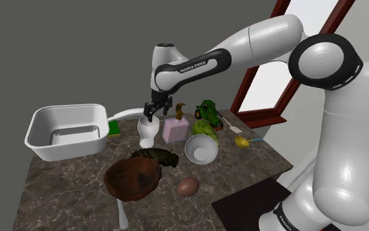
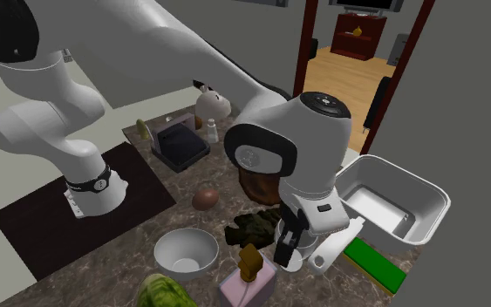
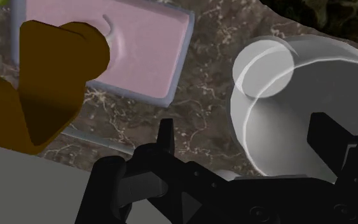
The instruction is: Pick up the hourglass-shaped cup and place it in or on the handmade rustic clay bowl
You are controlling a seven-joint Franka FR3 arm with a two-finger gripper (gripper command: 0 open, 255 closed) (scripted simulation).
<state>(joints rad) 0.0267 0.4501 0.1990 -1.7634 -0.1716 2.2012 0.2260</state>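
Hourglass-shaped cup [image 1: 147,131]: plain white, smooth, pinched at the waist. Stands upright just left of centre in the shoulder view, on the dark veined table [image 1: 65,190]. Hemmed in by a white tub [image 1: 68,131] close at left and a pink box [image 1: 175,130] close at right. Gripper [image 1: 155,113]: hangs just above the rim, fingers spread wide, not clasping it. Lower in frame, past a dark crumpled lump [image 1: 155,156]: rough brown clay bowl [image 1: 134,178], with bare marble at lower left.
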